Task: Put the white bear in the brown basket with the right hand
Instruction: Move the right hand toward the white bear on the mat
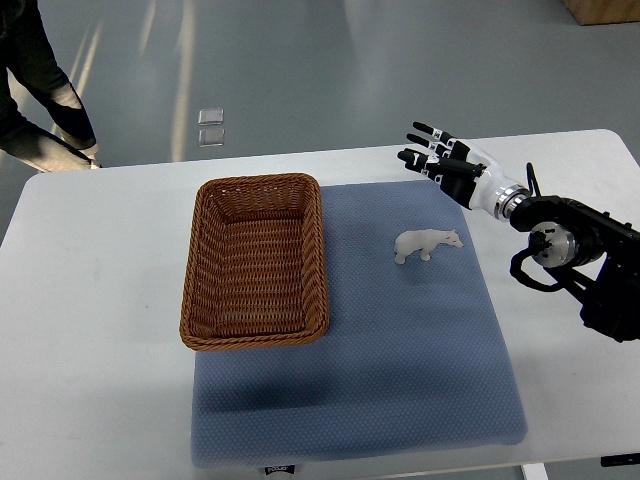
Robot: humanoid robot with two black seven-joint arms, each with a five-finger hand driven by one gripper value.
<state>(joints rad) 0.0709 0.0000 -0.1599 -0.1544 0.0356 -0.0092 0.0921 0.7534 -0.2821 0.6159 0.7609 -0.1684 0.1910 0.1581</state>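
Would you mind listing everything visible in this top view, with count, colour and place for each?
brown basket: one, brown wicker, on the mat's left part, nothing in it
white bear: one, white, standing on the mat right of the basket
mat: one, blue-grey, on the table's middle
table: one, white, filling most of the view
floor: grey, beyond the table
person: one, dark clothing, top left corner, partly in view
right hand: one, black and white, fingers spread, above the table's far right, holding nothing
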